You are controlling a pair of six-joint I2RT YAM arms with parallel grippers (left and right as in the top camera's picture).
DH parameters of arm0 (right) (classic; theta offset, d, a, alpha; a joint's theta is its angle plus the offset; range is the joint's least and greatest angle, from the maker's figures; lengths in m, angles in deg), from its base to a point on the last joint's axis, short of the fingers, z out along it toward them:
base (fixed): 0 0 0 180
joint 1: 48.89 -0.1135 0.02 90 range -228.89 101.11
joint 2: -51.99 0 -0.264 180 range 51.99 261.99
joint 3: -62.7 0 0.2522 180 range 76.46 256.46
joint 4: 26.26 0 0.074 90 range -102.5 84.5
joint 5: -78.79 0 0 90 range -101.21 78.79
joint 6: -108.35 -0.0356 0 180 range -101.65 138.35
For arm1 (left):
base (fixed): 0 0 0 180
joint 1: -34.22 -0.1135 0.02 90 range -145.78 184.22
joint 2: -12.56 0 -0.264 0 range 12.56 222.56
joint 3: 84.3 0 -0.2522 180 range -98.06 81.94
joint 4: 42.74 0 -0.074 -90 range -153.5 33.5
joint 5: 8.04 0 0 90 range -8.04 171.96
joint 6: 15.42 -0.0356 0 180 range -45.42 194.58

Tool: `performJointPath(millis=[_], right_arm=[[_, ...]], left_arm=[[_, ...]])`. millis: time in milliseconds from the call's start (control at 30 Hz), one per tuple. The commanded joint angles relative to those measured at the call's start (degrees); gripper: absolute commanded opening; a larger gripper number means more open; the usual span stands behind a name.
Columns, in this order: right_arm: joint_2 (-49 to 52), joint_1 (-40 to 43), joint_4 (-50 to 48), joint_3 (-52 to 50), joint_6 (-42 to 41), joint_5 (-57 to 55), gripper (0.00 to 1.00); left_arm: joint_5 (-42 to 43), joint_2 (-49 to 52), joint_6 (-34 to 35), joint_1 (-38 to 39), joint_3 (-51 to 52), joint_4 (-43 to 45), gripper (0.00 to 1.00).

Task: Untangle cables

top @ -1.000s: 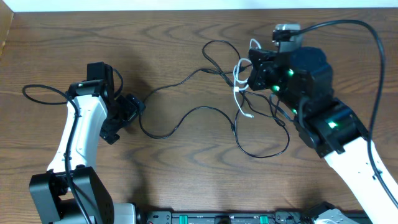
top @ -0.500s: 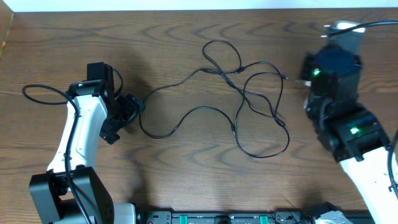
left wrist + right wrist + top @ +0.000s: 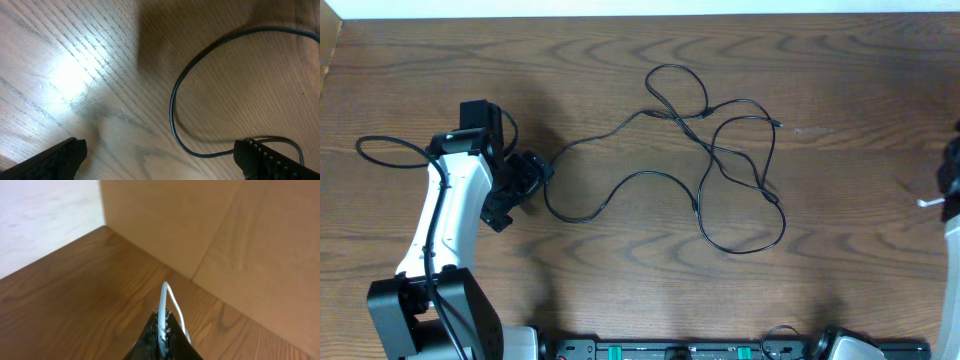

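The thin black cable (image 3: 720,170) sprawls in loose loops across the brown wooden table (image 3: 620,290). The left gripper (image 3: 525,180) gapes wide, empty, just beside its left loop. At the right edge, the right gripper (image 3: 162,330) is pinched tight on a thin white cable (image 3: 167,300).

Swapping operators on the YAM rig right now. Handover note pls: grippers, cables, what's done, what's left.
Left gripper: open, empty, low over the table by the left end of the black cable.
Right gripper: shut on the white cable, out at the far right table edge.
Done: white cable is clear of the black one.
Left: black cable lies mid-table in crossed loops. Probably set the white one down apart, then spread the loops.
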Motion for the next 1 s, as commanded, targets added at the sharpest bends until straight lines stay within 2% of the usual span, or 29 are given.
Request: performJointPath(millis=[0, 200, 467, 667, 967], right_arm=[[2.6, 5.8, -2.0, 0.5, 0.4, 7.1, 0.01], [9.3, 15.0, -10.1, 0.5, 0.5, 11.3, 0.01], [17.1, 23.8, -20.1, 0.5, 7.0, 14.7, 0.01], [20.0, 29.4, -22.1, 0.5, 9.0, 18.1, 0.01], [23.7, 35.0, -19.8, 0.5, 9.0, 22.2, 0.01]], left_arm=[[-1.2, 0.0, 0.5, 0.0, -0.2, -0.2, 0.99], [-1.2, 0.0, 0.5, 0.0, -0.2, -0.1, 0.99], [-1.2, 0.0, 0.5, 0.0, -0.2, -0.1, 0.99], [-1.2, 0.0, 0.5, 0.0, -0.2, -0.1, 0.99], [-1.2, 0.0, 0.5, 0.0, -0.2, -0.1, 0.99]])
